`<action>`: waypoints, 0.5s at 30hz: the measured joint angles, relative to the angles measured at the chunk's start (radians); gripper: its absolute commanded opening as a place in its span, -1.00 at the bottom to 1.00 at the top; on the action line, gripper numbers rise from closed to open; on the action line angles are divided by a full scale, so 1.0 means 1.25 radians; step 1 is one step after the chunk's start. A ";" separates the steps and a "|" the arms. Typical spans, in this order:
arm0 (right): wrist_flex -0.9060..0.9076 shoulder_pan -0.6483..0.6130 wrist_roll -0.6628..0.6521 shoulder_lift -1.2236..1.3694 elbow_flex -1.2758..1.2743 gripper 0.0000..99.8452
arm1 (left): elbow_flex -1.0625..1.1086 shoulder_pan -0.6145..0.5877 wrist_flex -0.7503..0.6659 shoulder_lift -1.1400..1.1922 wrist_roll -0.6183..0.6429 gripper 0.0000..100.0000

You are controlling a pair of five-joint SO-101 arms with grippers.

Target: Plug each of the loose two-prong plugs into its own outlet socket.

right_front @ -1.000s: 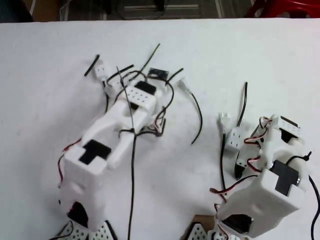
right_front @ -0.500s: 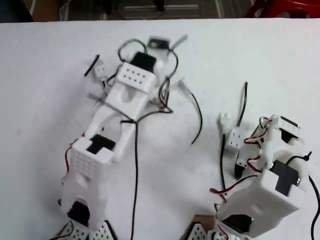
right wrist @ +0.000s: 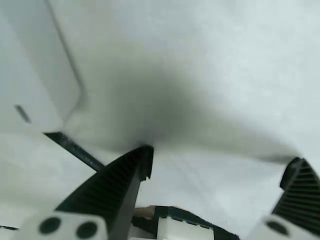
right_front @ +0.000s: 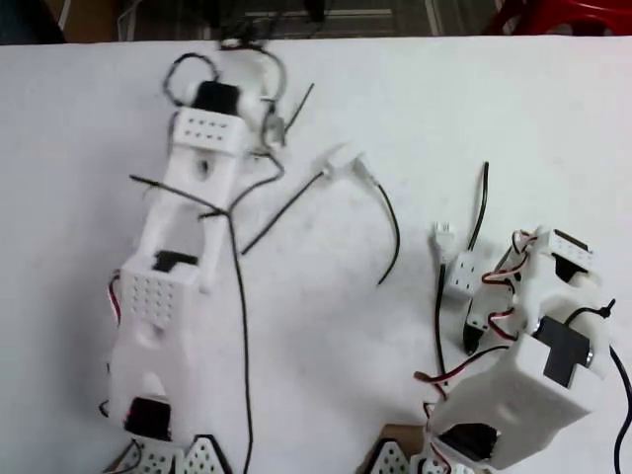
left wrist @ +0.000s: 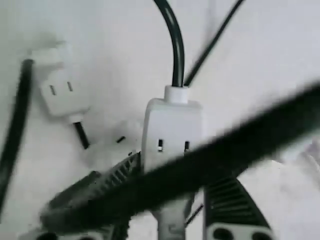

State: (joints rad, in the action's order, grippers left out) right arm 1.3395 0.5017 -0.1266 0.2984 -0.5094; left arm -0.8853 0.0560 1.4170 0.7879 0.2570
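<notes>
My left gripper (left wrist: 172,170) is shut on a white outlet socket (left wrist: 172,127) with two slots, its black cord running away from the jaws. A second white socket (left wrist: 60,90) lies just beside it. In the high view the left gripper (right_front: 237,69) is stretched to the table's far left, wrapped in looping cords. A loose white plug (right_front: 341,161) on a black cord lies mid-table. Another plug (right_front: 442,235) and a white socket (right_front: 464,272) lie by my right gripper (right_front: 484,311). The right gripper (right wrist: 220,160) hangs open over bare table, with that socket (right wrist: 30,75) off to one side.
Thin black cords (right_front: 286,202) trail across the table from the left arm. One black cord (left wrist: 210,165) crosses close in front of the left wrist camera. The table's far edge (right_front: 415,38) is close behind the left gripper. Open white tabletop (right_front: 326,346) lies between the arms.
The left arm has swung from the table's middle to the far left, dragging the socket and cords along. The mid-table plug has stayed where it was. The right arm has kept still.
</notes>
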 measured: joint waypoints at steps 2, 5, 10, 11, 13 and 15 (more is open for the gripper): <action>0.000 0.000 0.000 0.000 0.000 -0.19 | 0.000 -0.043 -0.021 0.016 0.000 -0.63; 0.000 0.000 0.000 0.000 0.000 -0.19 | 0.000 -0.085 -0.029 0.020 -0.018 -0.52; 0.000 0.000 0.000 0.000 0.000 -0.19 | -0.015 -0.095 -0.015 0.020 -0.069 -0.39; 0.000 0.000 0.000 0.000 0.000 -0.19 | -0.028 -0.095 0.002 0.020 -0.072 -0.37; 0.000 0.000 0.000 0.000 0.000 -0.19 | -0.066 -0.096 0.043 0.020 -0.074 -0.33; 0.000 0.000 0.000 0.000 0.000 -0.19 | -0.124 -0.103 0.097 0.020 -0.074 -0.32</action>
State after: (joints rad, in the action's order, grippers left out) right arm 1.3395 0.5017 -0.1266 0.2984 -0.5094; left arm -1.0403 -0.0729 1.5382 0.8124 0.1649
